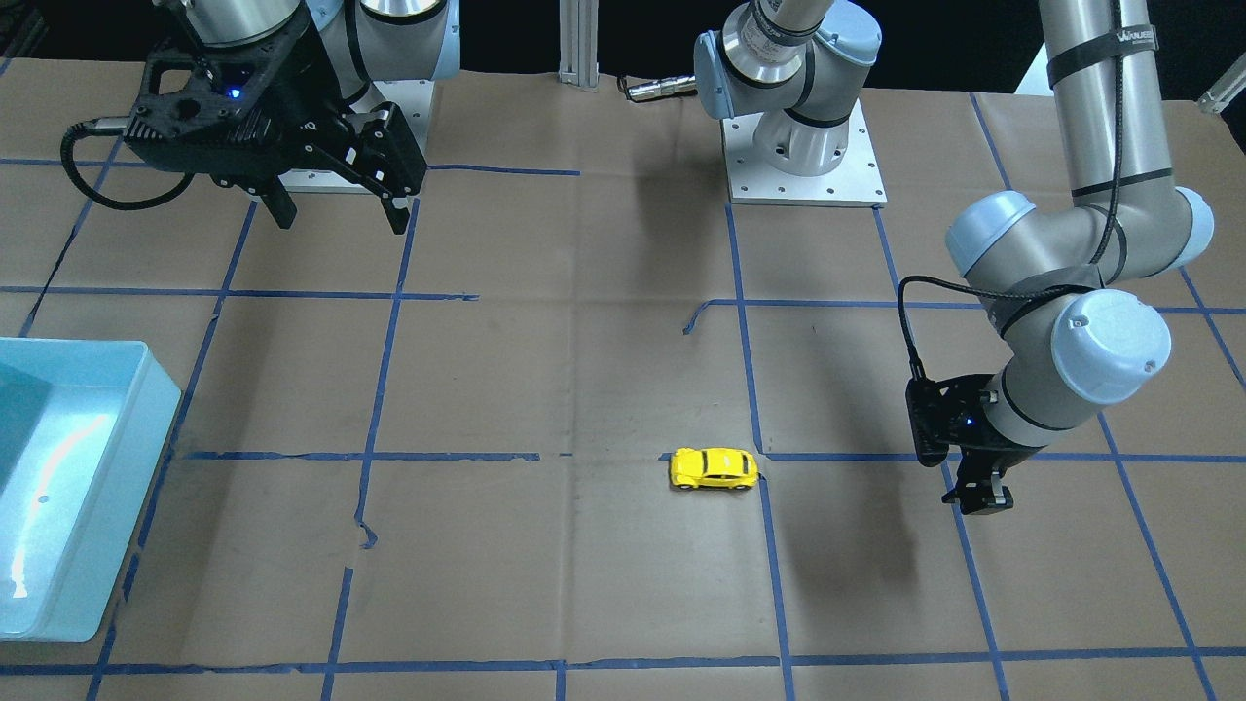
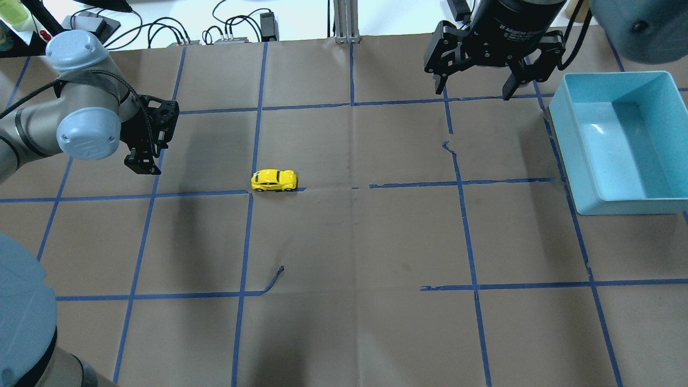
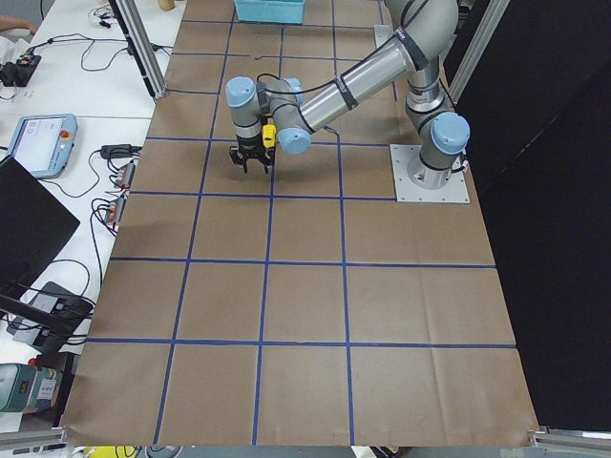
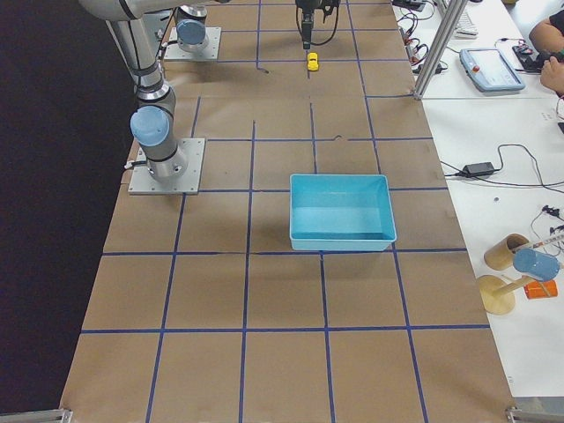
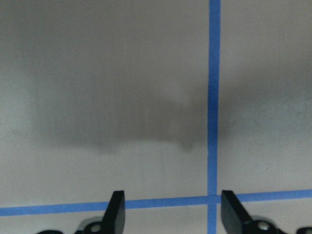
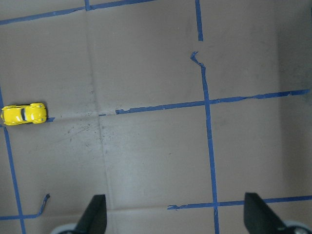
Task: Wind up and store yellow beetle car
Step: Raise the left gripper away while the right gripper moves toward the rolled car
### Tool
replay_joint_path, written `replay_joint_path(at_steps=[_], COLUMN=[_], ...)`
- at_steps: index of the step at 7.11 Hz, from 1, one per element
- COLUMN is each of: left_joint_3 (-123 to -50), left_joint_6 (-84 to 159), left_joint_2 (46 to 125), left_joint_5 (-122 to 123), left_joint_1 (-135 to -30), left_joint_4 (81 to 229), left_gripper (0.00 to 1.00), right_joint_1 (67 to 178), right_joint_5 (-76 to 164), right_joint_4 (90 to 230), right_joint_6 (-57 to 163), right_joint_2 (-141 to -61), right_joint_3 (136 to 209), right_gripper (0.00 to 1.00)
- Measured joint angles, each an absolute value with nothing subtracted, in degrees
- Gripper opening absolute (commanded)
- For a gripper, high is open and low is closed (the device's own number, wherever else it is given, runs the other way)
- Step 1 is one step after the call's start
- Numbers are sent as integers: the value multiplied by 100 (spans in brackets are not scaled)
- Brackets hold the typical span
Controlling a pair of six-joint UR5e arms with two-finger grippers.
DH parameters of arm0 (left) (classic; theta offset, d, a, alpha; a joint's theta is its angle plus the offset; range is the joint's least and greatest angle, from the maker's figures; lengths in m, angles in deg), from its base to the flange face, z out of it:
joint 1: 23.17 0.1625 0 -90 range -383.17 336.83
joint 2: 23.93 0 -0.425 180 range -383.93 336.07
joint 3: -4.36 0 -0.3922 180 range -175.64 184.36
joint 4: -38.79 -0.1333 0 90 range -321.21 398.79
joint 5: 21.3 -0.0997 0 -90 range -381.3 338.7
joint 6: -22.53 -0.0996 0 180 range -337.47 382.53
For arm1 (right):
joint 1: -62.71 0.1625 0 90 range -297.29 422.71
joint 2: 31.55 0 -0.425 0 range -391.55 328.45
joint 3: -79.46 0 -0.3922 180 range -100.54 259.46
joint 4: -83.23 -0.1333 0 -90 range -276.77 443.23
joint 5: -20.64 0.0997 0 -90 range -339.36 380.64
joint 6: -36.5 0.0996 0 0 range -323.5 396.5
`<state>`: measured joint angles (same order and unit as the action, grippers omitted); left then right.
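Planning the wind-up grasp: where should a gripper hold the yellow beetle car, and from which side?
Probably from above, closing across the long sides of the yellow beetle car at mid-body. It sits upright on its wheels; the rounded roof and ends would likely slip.

The table [image 3: 305,305] is covered in brown paper [image 2: 376,242], marked into squares with blue tape [image 2: 473,236]. A white bench [image 4: 493,132] strewn with cables [image 2: 236,21] runs along one side, a black screen [image 3: 554,239] along the other.
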<state>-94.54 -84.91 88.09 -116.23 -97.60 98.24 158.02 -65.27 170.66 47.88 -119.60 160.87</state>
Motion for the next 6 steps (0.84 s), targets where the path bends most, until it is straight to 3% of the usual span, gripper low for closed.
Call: replay_joint_path(at_steps=[6], left_joint_3=[-9265], left_joint_6=[-6646], left_joint_2=[7470], left_joint_5=[-11206], left_joint_1=[-10495], left_joint_4=[11267], left_gripper=[74], right_joint_1=[15635], right_joint_5=[-6613], right_joint_4=[16983], right_joint_6=[3030], right_joint_2=[-11934], right_joint_3=[16108], right_gripper=[100])
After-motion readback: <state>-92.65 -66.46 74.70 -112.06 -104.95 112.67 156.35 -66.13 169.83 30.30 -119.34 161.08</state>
